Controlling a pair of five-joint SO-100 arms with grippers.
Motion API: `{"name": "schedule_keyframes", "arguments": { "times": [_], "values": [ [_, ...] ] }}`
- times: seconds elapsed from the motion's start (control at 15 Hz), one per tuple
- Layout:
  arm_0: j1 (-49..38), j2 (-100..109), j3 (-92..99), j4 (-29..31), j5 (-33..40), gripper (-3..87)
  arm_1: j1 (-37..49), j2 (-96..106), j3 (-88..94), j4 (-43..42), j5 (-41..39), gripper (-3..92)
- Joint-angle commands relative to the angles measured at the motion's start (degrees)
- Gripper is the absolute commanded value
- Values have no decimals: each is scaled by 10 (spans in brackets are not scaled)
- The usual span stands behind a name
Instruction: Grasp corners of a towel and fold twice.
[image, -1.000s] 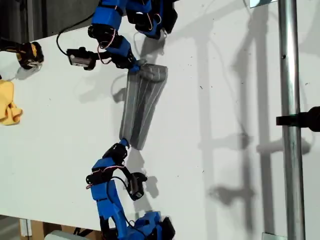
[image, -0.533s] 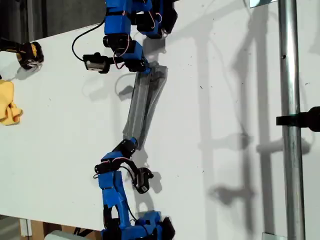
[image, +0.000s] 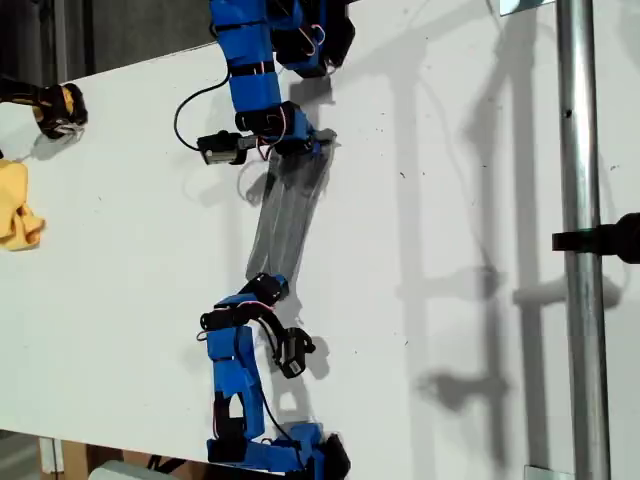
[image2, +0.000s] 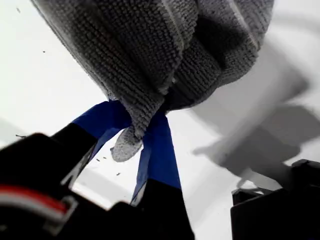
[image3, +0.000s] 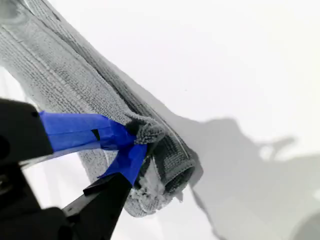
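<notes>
- Between the blue-taped tips of the first hand, a corner of the towel is pinched tight, with the cloth bunched beyond it.
- At the second hand, the tips clamp the towel's rolled end.
- Over the white worktop, the towel stretches as a narrow strip between two blue arms.
- Farther off, at the exterior view's left edge, lies a yellow cloth.
</notes>
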Motion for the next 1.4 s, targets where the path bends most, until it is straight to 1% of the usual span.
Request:
{"name": "schedule_keyframes", "arguments": {
  "times": [0.0, 0.07, 0.13, 0.2, 0.4, 0.47, 0.67, 0.87, 0.93, 1.07, 1.13, 1.27, 1.33],
  "values": [
    [-25, -2, -37, 36, -6, -23, -10, -47, 0, -11, 9, -1],
    [-31, -6, -50, 47, -5, -20, -6, -54, 0, -12, 8, 0],
    [-38, -10, -62, 61, -12, 62, -3, -54, -1, -9, 4, 50],
    [-47, -11, -70, 79, -17, 148, 2, -54, -10, 10, 4, 127],
    [-54, 27, -74, 135, -11, 261, 7, -13, -83, 118, -4, 226],
    [-52, 52, -71, 149, -11, 288, 8, 22, -104, 142, -10, 257],
    [-40, 142, -52, 167, 4, 363, 25, 167, -154, 178, -49, 277],
    [-40, 257, 7, 171, 11, 373, 70, 308, -172, 235, -65, 306],
    [-43, 311, 50, 163, 6, 373, 78, 348, -170, 249, -65, 309],
    [-45, 449, 175, 125, -9, 373, 83, 405, -157, 289, -47, 328],
    [-42, 522, 250, 98, -23, 368, 68, 431, -149, 300, -24, 325],
    [-28, 679, 421, 39, -65, 334, -7, 452, -127, 308, 73, 316],
    [-12, 771, 512, 8, -96, 316, -54, 453, -112, 310, 136, 316]
  ]
}}
